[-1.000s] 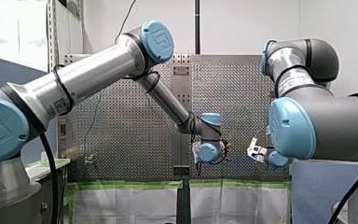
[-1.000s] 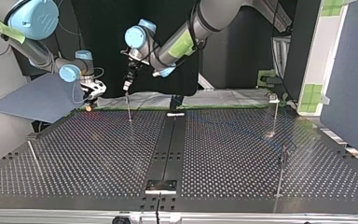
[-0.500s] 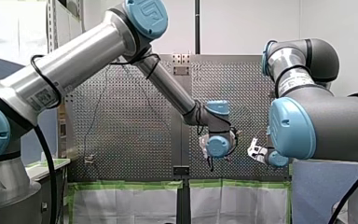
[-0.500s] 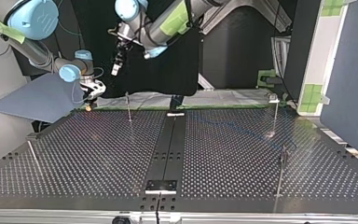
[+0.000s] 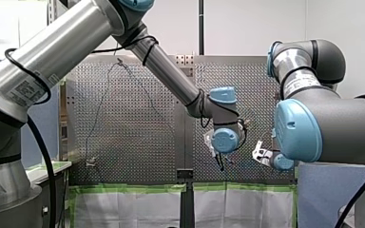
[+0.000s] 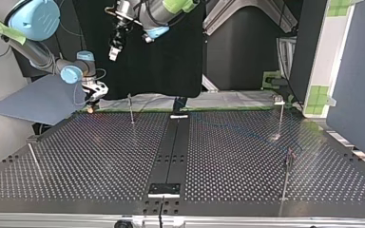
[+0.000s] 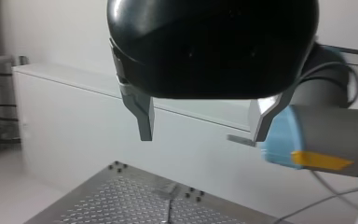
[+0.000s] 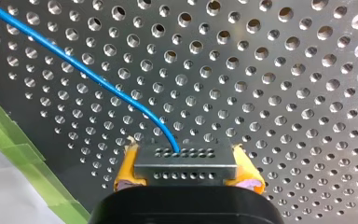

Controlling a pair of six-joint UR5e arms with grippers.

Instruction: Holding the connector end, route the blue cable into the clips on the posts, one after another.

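In the right wrist view my right gripper point(image 8: 186, 170), with yellow pads, is shut on the grey connector point(image 8: 185, 161). The blue cable point(image 8: 98, 77) leaves the connector and curves away over the perforated plate. In the top view my right gripper point(image 6: 93, 98) hovers low at the table's far left edge. My left gripper point(image 7: 202, 136) is open with nothing between its metal fingers. It hangs high above the table point(image 6: 114, 50), up and left of a thin post point(image 6: 130, 108). A faint stretch of blue cable point(image 6: 237, 127) lies on the table's right half.
More thin posts stand at the top view's right point(image 6: 281, 114), near right point(image 6: 286, 175) and near left point(image 6: 32, 159). A dark rail point(image 6: 171, 152) runs down the perforated table's middle. A grey-blue board point(image 6: 38, 99) leans at the far left, behind my right gripper.
My left arm has lifted its open gripper up off the post at the far middle and swung it toward the top view's left. My right arm and the connector have stayed put.
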